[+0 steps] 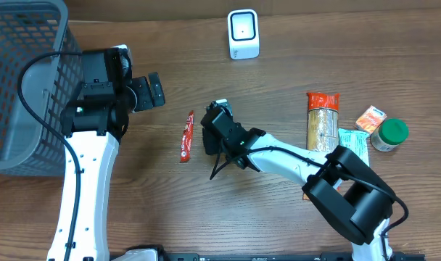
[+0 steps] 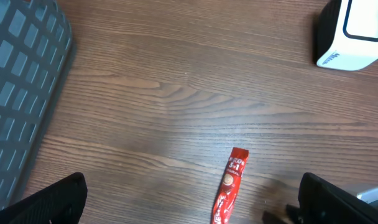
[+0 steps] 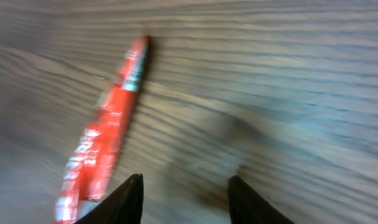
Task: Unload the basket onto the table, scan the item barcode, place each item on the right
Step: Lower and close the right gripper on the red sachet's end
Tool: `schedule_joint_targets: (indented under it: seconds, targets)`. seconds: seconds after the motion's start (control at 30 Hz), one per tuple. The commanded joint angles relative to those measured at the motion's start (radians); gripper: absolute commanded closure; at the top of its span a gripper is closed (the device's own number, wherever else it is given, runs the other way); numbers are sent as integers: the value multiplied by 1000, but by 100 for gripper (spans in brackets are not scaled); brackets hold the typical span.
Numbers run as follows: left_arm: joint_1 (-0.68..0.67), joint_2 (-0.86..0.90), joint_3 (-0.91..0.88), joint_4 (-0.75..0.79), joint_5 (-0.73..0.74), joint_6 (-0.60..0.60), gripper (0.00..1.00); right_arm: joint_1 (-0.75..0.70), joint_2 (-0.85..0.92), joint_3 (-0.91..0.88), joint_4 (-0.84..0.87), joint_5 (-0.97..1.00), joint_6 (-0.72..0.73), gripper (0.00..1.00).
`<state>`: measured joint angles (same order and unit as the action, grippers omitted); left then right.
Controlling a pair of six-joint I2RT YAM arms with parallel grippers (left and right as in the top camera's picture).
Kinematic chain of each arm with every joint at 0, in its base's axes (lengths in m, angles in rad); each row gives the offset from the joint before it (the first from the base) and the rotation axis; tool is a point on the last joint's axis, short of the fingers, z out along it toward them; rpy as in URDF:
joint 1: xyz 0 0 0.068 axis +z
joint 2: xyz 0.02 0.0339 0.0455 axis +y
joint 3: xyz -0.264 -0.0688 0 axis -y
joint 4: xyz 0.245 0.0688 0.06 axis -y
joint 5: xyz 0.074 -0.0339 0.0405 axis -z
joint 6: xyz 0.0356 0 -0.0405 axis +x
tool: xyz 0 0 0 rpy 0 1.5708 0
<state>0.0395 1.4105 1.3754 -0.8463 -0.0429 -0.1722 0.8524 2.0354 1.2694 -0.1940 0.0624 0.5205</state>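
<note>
A slim red coffee sachet (image 1: 186, 136) lies flat on the wooden table, also seen in the left wrist view (image 2: 229, 185) and, blurred, in the right wrist view (image 3: 105, 134). The white barcode scanner (image 1: 243, 34) stands at the back of the table (image 2: 354, 31). My right gripper (image 1: 209, 138) hangs low just right of the sachet; its jaws (image 3: 184, 190) are open with only bare wood between them, and the sachet lies outside the left finger (image 3: 128, 198). Back from the sachet, near the basket, my left gripper (image 1: 152, 91) is wide open and empty (image 2: 192, 205).
A grey mesh basket (image 1: 25, 80) fills the far left (image 2: 21, 93). At the right lie a long packet with a red top (image 1: 322, 119), a small orange box (image 1: 371, 117), a green-lidded jar (image 1: 389, 134) and a pale packet (image 1: 355, 143).
</note>
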Motion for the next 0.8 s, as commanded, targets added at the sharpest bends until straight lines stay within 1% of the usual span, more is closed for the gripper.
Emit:
schedule_joint_targets:
  seconds: [0.0, 0.3, 0.47, 0.63, 0.77]
  targets:
    - [-1, 7, 5, 1, -13, 12, 0, 18, -36, -5, 14, -100, -3, 64]
    - [-1, 7, 5, 1, -12, 12, 0, 88, 33, -5, 106, -98, -5, 75]
    - [-1, 7, 5, 1, -13, 12, 0, 102, 60, -5, 103, -20, -3, 75]
    - [-1, 7, 5, 1, -13, 12, 0, 112, 69, -5, 95, -66, 56, 75]
    - [-1, 7, 5, 1, -12, 12, 0, 145, 92, -5, 103, -45, 55, 75]
